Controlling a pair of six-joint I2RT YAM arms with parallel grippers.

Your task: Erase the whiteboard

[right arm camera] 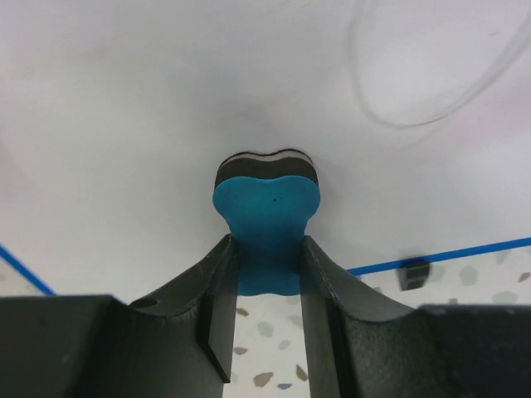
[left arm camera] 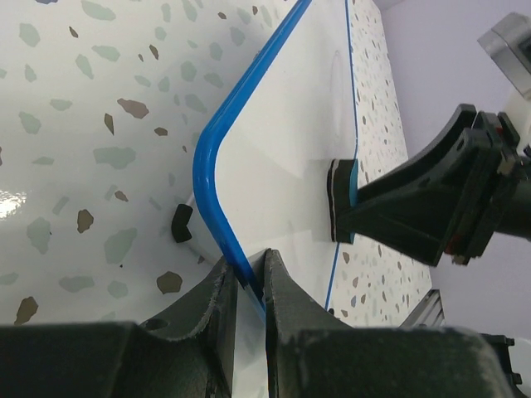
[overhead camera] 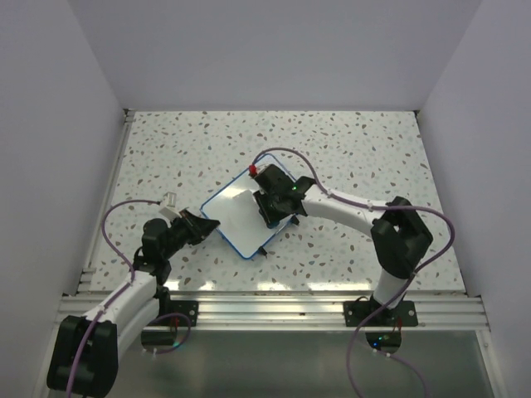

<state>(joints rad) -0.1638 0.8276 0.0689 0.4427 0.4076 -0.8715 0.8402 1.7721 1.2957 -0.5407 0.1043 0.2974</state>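
Right gripper (right arm camera: 267, 259) closed on the small blue eraser (right arm camera: 267, 207): both fingers clamp its blue body and squeeze it in at the waist, and its dark felt face sits against the whiteboard (right arm camera: 166, 99). A faint grey curved stroke (right arm camera: 406, 126) lies on the white surface just to the right of the eraser. A small black tab (right arm camera: 413, 272) sits at the board's blue rim, near the right finger. Left gripper (left arm camera: 249, 269) closed on the whiteboard's edge: the thin blue rim runs between its two fingers just past a rounded corner, with another black tab (left arm camera: 181, 224) beside that corner on the table side. From the left wrist the eraser (left arm camera: 342, 199) shows edge-on, touching the board surface close to the far rim. Overhead: the whiteboard (overhead camera: 236, 220) is over the speckled table (overhead camera: 348, 141), left of centre and turned diagonally, between the two arms. The left gripper (overhead camera: 203, 224) holds its left side and the right gripper (overhead camera: 270, 207) is over its right half. The pinched side is lifted off the table
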